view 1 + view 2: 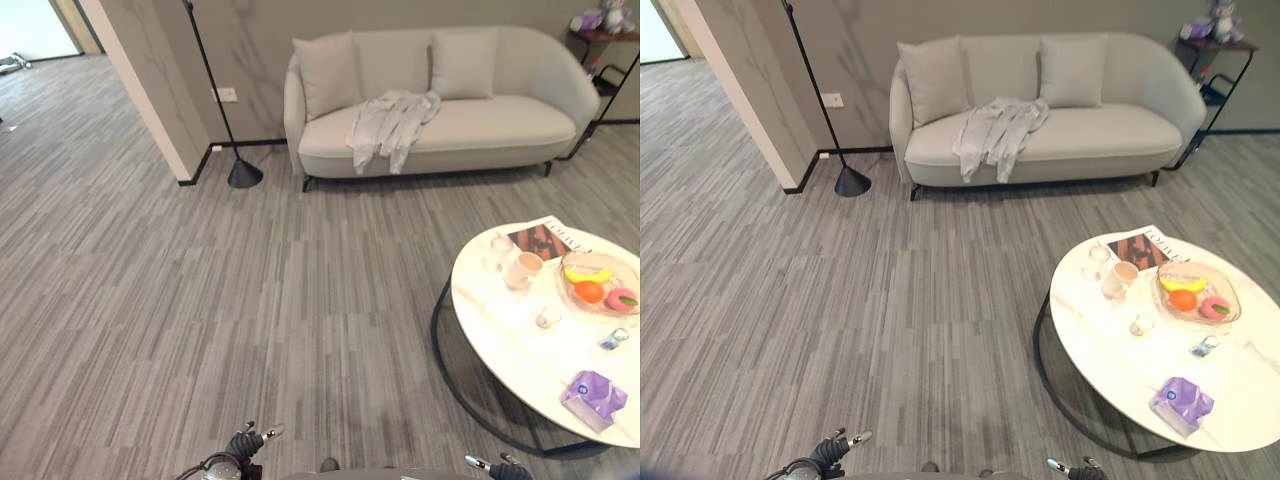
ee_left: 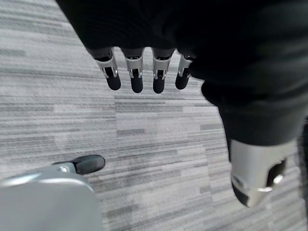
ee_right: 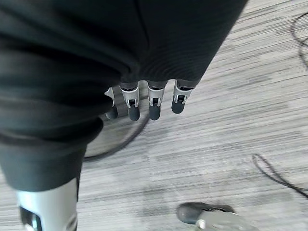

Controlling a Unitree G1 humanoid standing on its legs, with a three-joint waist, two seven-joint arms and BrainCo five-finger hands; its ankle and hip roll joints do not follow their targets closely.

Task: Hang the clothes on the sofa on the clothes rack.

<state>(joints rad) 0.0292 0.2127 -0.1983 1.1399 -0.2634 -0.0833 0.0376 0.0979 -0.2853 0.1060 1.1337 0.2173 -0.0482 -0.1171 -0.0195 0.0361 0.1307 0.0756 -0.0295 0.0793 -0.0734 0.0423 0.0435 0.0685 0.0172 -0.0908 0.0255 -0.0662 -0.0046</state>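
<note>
We are facing a sofa with pale clothes draped over its seat. Our left hand and right hand are hanging low, fingers relaxed, holding nothing.

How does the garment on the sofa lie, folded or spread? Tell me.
Spread, loosely and crumpled. The light grey garment lies across the sofa seat, with its lower part draped over the front edge, not stacked in a neat fold.
</note>
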